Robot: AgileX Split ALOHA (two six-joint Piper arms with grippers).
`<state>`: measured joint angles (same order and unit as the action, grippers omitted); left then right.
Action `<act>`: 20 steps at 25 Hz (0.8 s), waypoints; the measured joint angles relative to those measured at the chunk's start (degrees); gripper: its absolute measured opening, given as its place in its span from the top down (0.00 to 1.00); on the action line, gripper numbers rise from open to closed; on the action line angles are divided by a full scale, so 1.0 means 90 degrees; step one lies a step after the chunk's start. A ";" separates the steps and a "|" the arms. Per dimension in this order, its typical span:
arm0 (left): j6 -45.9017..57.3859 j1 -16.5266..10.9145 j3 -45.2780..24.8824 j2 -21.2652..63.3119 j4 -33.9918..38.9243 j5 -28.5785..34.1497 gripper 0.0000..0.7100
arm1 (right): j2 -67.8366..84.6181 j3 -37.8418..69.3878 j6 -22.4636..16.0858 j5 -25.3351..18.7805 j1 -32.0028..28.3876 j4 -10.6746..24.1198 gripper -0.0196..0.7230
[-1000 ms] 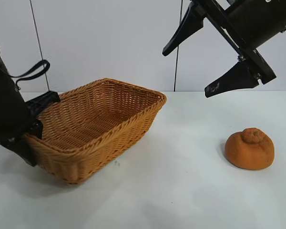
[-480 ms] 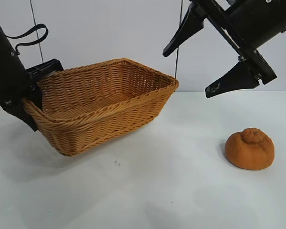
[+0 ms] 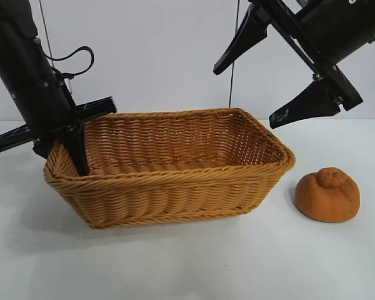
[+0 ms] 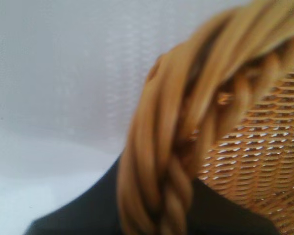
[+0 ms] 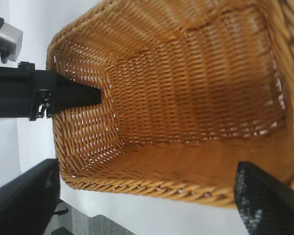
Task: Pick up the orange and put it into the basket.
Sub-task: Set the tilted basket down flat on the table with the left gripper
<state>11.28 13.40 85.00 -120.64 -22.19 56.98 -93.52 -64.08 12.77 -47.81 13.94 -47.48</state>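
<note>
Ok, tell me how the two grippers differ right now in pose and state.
The left gripper is down at the basket, its fingers either side of the braided rim at the end wall, gripping it; the right gripper hangs high above the table, holding nothing. The left one's fingers are closed on the wicker, while the right one's are spread wide. Neither touches the orange, which sits on the table beside the basket. Both are black.

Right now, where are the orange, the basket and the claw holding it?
orange (image 3: 327,195), exterior view, front skin.
basket (image 3: 175,199), exterior view, front wall.
left gripper (image 3: 75,147), exterior view, clamped on the basket's left rim.
</note>
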 joint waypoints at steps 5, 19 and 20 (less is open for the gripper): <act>-0.0424 0.0000 0.0045 -0.0025 0.0238 -0.0049 0.87 | 0.0000 0.0000 0.0000 -0.0008 0.0000 0.0000 0.08; -0.0649 -0.0012 0.0065 -0.0445 0.0292 -0.0290 0.86 | 0.0000 0.0000 0.0000 -0.0212 0.0000 0.0000 0.08; -0.0655 -0.0012 0.0087 -0.0445 0.0277 -0.0270 0.82 | 0.0000 0.0000 0.0000 -0.0218 0.0000 0.0000 0.08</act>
<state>5.39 13.29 85.78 -124.65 -19.70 54.55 -93.52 -64.08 12.77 -49.77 13.94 -47.48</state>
